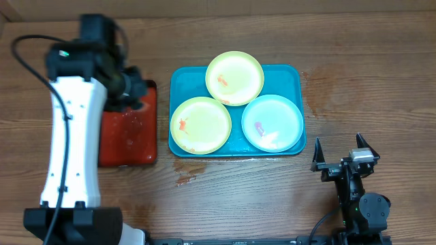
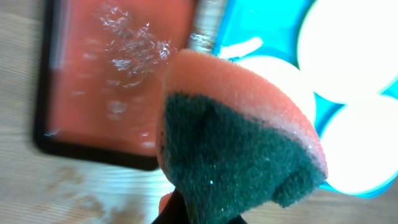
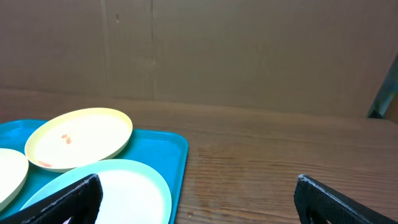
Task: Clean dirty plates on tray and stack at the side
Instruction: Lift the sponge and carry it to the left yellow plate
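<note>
Three plates lie on the teal tray (image 1: 187, 82): a yellow-green one (image 1: 235, 77) at the back, another yellow-green one (image 1: 201, 124) at front left, and a pale mint one (image 1: 272, 122) at front right, all with red-orange smears. My left gripper (image 1: 135, 92) hovers over the red tray's back right corner, left of the teal tray. It is shut on an orange sponge with a green scouring face (image 2: 236, 143). My right gripper (image 1: 340, 155) stands open near the front right, off the teal tray's corner; its view shows the mint plate (image 3: 124, 193) beside its left finger (image 3: 68, 199).
A red tray with a black rim (image 1: 126, 136) lies left of the teal tray, wet with droplets (image 2: 130, 43). Damp stains mark the wood right of the teal tray (image 1: 327, 88) and in front of it (image 1: 187, 175). A cardboard wall (image 3: 217, 50) backs the table.
</note>
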